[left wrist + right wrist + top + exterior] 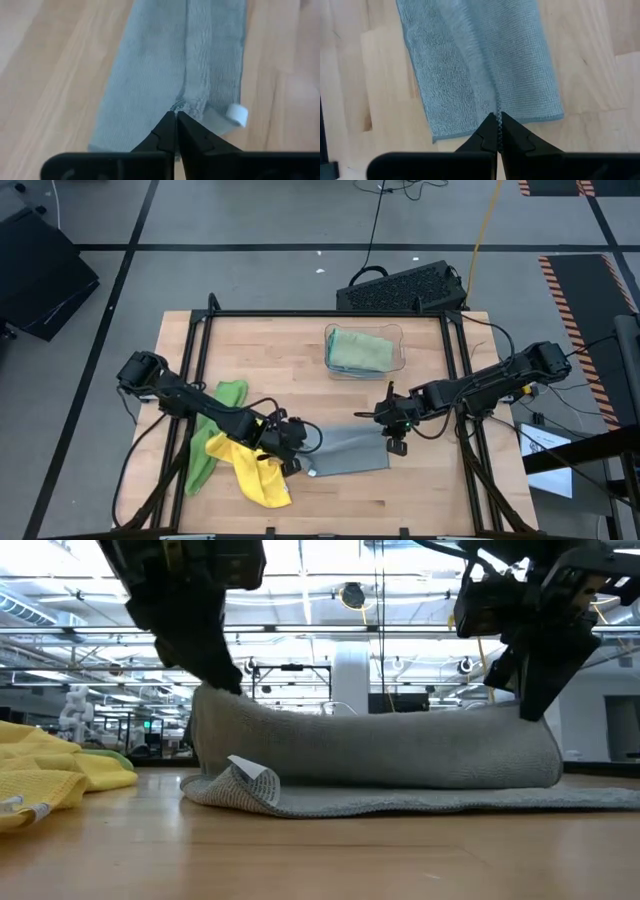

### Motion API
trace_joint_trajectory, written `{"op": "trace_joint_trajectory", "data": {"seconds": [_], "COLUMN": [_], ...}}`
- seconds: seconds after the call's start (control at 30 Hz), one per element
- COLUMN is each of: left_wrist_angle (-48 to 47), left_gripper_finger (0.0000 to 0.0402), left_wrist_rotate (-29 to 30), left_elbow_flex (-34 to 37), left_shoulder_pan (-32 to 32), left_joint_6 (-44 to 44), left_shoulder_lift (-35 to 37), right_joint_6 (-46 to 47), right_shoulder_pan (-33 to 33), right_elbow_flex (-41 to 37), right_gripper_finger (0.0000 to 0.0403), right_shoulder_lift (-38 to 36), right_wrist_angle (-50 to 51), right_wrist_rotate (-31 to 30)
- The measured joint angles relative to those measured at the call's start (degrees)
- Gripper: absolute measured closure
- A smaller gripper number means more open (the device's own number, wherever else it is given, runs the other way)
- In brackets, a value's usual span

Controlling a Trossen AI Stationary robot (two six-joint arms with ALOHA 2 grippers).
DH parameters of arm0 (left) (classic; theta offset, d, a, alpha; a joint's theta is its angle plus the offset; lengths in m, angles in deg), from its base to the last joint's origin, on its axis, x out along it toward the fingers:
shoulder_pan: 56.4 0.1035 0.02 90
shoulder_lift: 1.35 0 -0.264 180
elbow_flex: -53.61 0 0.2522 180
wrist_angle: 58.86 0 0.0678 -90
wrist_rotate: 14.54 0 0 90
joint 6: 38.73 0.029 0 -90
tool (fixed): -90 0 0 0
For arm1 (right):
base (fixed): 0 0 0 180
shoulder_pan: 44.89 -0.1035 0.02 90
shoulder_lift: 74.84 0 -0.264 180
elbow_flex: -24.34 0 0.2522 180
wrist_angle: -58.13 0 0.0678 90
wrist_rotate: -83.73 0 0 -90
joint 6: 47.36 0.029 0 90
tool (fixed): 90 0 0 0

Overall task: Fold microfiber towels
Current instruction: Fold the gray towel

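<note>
My left gripper (pixel 300 442) and right gripper (pixel 393 423), both pinched shut on opposite corners of the grey towel (pixel 345 452) at the table's near middle, lift 1 edge to fold it over.

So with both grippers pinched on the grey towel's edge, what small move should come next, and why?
Probably carry the lifted edge across and lay it on the near edge. The left gripper and right gripper are each shut on one end of the grey towel, and the low view shows that edge raised in a loop above the half lying flat on the table.
</note>
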Motion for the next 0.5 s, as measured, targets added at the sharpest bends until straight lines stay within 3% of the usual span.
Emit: {"op": "trace_joint_trajectory", "data": {"seconds": [0.2,0.33,0.5], "left_wrist_angle": [-1.12,-0.87,-1.53], "left_gripper_finger": [0.0386,0.0384,0.0308], "left_wrist_rotate": [4.03,4.25,3.84], "left_elbow_flex": [0.01,0.01,-0.02], "left_shoulder_pan": [1.38,2.89,3.47], "left_joint_6": [2.34,3.88,3.29], "left_shoulder_lift": [-0.27,-0.56,-0.5], "right_joint_6": [0.16,-1.11,-1.09], "right_shoulder_pan": [0.15,1.38,2.45], "right_elbow_flex": [0.0,0.0,0.0], "right_gripper_finger": [0.0403,0.0403,0.0403], "right_shoulder_lift": [0.04,0.91,1.07], "right_wrist_angle": [-0.83,-1.21,-1.27], "right_wrist_rotate": [-5.85,-5.77,-5.7]}}
